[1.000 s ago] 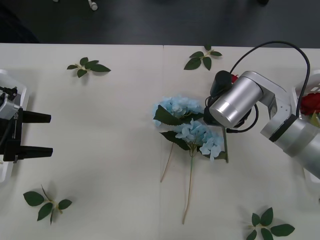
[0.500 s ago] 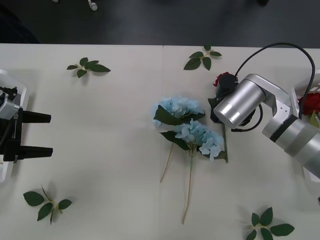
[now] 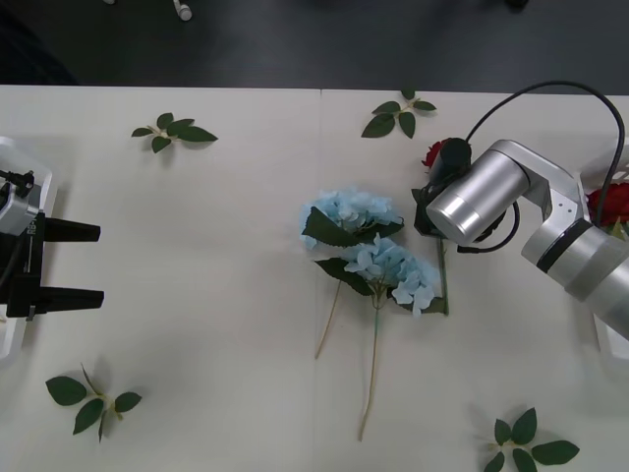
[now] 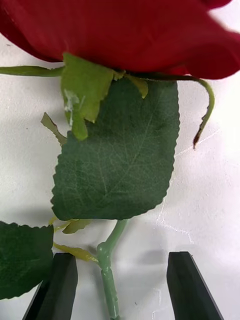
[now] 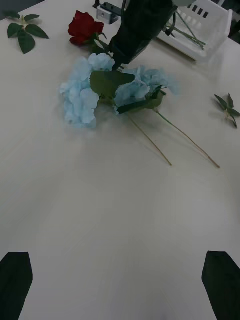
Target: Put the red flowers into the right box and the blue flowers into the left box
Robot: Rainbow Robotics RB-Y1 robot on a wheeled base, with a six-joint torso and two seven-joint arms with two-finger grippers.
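While the left gripper [image 3: 101, 264] sits parked at 9 o'clock on the table [image 3: 216, 295], jaws wide apart and holding nothing, the right arm works at 2 o'clock. Nearest the robot: loose leaf sprigs at 7 o'clock [image 3: 88, 398] and 5 o'clock [image 3: 526, 442]. Mid-table: two blue flowers [image 3: 373, 246] lying overlapped, heads pointing away from the robot, stems trailing back toward 6 o'clock. Just beside them at 3 o'clock, the right gripper [image 4: 120, 285] is low over a red rose [image 4: 125, 30] lying on the table; jaws apart, straddling its green stem [image 4: 107, 270] just below the big leaf, no contact on either finger visible. Rose head [image 3: 433, 154] pokes out past the wrist at 12 o'clock. The right box [image 5: 200, 30] sits at the table's 3 o'clock edge with red flowers [image 3: 609, 202] already in it. Left box [image 3: 25, 172] shows under the left arm at 9 o'clock. Farthest: two more leaf sprigs at 11 o'clock [image 3: 172, 131] and 1 o'clock [image 3: 398, 116].
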